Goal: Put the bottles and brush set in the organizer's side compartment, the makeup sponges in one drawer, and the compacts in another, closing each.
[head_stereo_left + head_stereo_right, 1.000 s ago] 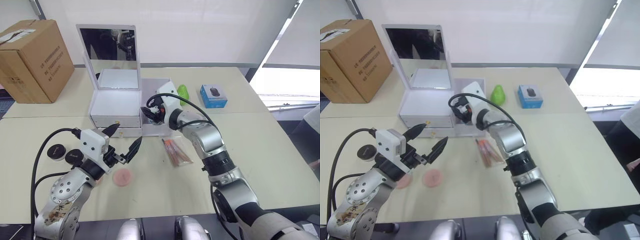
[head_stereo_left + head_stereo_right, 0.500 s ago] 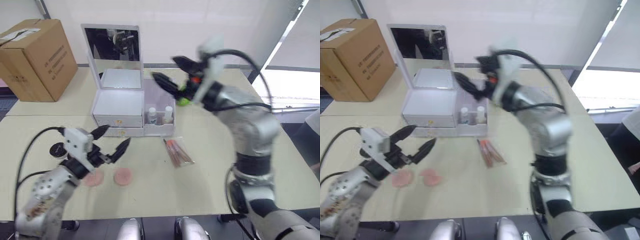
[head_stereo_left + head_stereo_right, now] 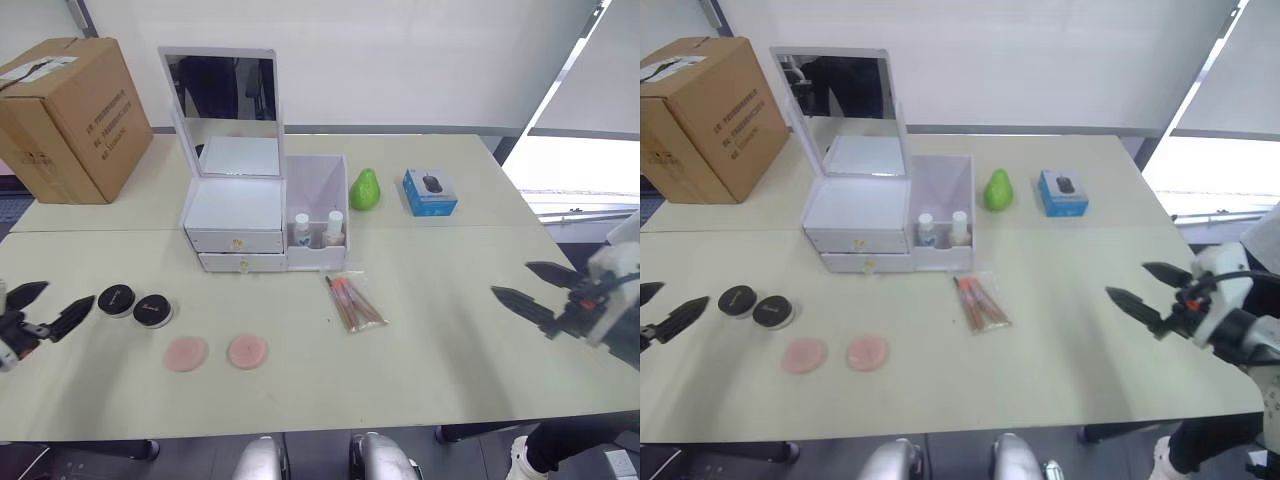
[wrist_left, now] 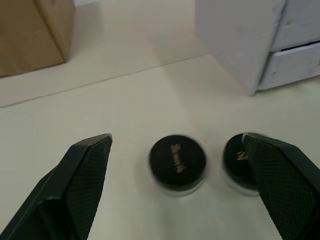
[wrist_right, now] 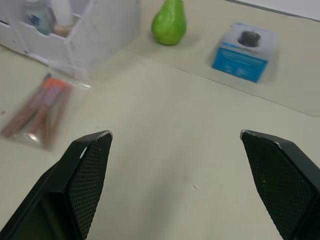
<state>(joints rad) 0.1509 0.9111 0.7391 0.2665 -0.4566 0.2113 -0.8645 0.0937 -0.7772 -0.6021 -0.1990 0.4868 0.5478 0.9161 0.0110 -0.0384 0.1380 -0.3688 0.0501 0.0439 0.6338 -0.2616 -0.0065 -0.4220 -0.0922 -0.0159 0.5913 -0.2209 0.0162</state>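
I am pulling my right gripper (image 3: 545,285) away empty, fingers apart, with both bottles (image 3: 318,227) now standing in the organizer's side compartment (image 3: 318,210), so the brush set (image 3: 353,303), lying on the table just before it, comes next.

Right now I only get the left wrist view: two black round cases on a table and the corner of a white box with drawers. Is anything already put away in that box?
Observer: Yes. Two bottles stand in the organizer's open side compartment.
Operator: Is anything else lying loose on the table?
Observer: Two pink makeup sponges lie side by side near the compacts, closer to the table's front edge.
Operator: And the brushes?
Observer: The brush set lies on the table just in front of the side compartment, not in it.
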